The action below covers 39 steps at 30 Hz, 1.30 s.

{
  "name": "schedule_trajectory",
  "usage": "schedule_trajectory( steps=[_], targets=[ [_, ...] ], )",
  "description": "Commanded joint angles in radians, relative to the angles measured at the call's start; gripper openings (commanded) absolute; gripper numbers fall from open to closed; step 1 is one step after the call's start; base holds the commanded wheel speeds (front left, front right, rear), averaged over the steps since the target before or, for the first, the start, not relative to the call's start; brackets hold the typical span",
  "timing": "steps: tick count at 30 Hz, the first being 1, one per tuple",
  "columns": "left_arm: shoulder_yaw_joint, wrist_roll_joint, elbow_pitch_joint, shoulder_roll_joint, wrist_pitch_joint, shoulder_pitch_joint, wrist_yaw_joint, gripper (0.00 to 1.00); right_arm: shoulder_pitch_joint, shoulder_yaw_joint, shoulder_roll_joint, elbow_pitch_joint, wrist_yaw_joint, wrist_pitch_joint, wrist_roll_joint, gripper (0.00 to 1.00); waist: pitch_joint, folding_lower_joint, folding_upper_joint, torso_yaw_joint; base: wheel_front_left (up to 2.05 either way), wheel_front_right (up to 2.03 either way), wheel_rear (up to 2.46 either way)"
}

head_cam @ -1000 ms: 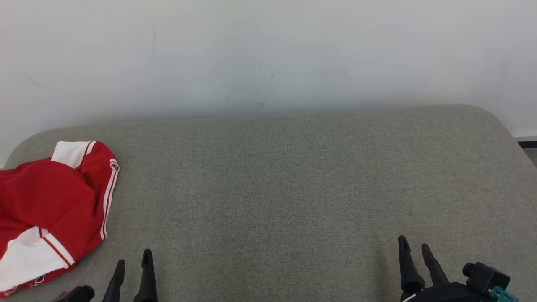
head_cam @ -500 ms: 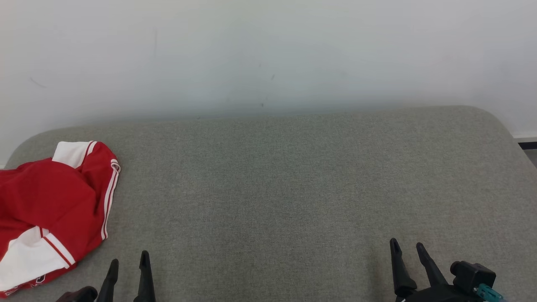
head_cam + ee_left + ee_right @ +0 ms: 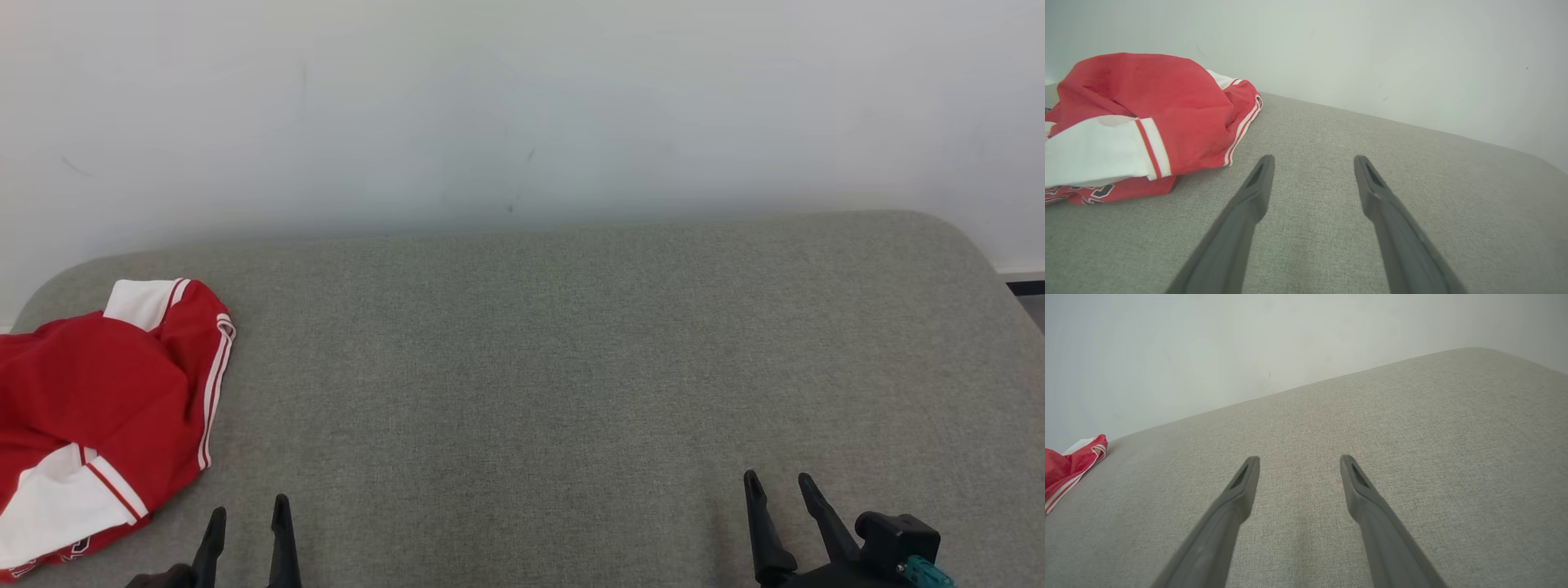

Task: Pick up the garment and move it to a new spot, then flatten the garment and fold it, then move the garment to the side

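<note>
On grey woven cushion (image 3: 571, 367), left end: red-and-white garment (image 3: 106, 400) is lying crumpled, striped trim.
Left gripper (image 3: 249, 506) and right gripper (image 3: 776, 478) are holding fingers wide apart, gripping nothing; left one sitting near garment.

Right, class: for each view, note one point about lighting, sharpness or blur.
Head view: soft even light, no glare; far edge of cushion hazy. Left wrist view: garment sharp, jaws blur near the bottom. Right wrist view: weave crisp, no hard shadows.
</note>
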Motion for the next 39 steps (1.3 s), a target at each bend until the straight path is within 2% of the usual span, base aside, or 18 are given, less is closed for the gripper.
schedule_trajectory(
  steps=[1, 25, 39],
  targets=[
    [0.003, 0.022, -0.006, 0.003, -0.01, 0.007, 0.001, 1.0, -0.01, 0.003, -0.003, 0.0, -0.002, -0.007, -0.018, 1.0, -0.001, 0.0, 0.0, 0.0, 0.0, 0.0, 0.0],
    [-0.001, 0.115, 0.024, 0.0, -0.054, 0.021, -0.004, 1.0, -0.011, 0.031, -0.004, 0.036, -0.002, -0.053, -0.179, 1.0, -0.012, 0.0, 0.0, -0.004, 0.0, 0.0, 0.0],
    [-0.006, 0.091, 0.026, 0.0, -0.053, 0.023, -0.001, 1.0, -0.004, 0.034, -0.003, 0.036, -0.002, -0.057, -0.166, 1.0, -0.015, 0.0, 0.0, -0.004, 0.0, 0.0, 0.0]
  ],
)
